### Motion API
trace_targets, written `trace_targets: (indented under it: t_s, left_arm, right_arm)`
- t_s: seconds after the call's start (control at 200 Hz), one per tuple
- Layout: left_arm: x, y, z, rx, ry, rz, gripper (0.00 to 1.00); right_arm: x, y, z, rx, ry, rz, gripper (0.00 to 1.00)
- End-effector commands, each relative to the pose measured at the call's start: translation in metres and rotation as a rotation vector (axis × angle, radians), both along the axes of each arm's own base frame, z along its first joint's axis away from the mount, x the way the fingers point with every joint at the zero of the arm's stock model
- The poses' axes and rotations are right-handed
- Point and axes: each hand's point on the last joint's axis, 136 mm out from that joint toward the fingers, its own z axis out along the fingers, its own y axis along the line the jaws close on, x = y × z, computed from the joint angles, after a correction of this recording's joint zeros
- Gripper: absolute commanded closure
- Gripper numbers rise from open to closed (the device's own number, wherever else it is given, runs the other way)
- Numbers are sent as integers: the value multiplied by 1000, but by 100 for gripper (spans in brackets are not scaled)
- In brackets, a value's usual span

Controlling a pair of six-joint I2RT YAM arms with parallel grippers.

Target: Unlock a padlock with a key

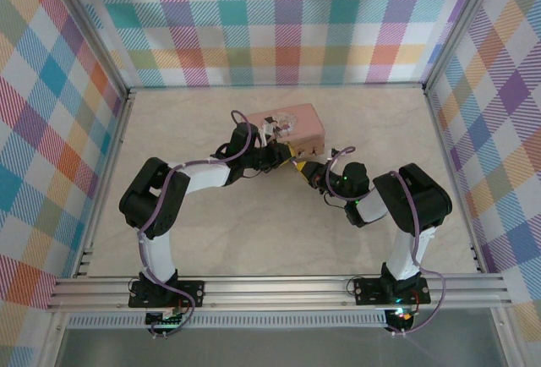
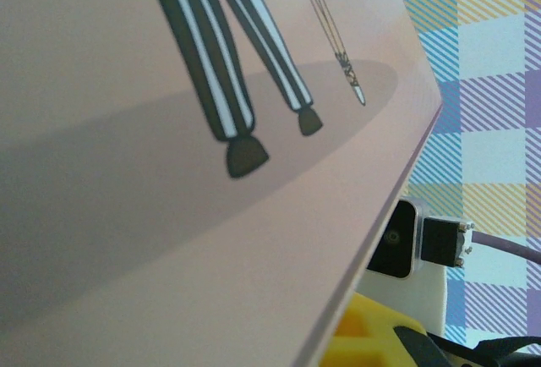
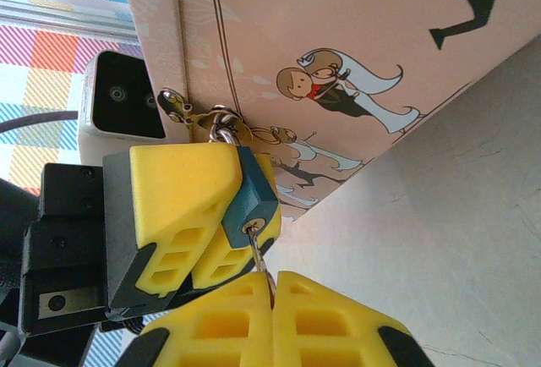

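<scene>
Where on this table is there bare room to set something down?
Bare tabletop lies between the left arm and right arm, right of the tin, and behind it along the back wall. Crowded: the tin's near edge, where the left gripper holds the padlock and the right gripper the key.

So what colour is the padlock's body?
The padlock body is blue-teal, its shackle silvery; the right wrist view shows it best.
</scene>
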Motion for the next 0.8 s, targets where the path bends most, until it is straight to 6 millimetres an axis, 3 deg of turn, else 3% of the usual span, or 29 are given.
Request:
trace_targets:
  t_s: [0.0, 0.795]
  left_arm:
    - [0, -3, 32, -80, -63, -27, 89]
    - [-3, -5, 33, -111, -55, -32, 89]
  right_arm:
    - [6, -2, 21, 35, -66, -16, 100]
    - [13, -3, 31, 52, -87, -37, 100]
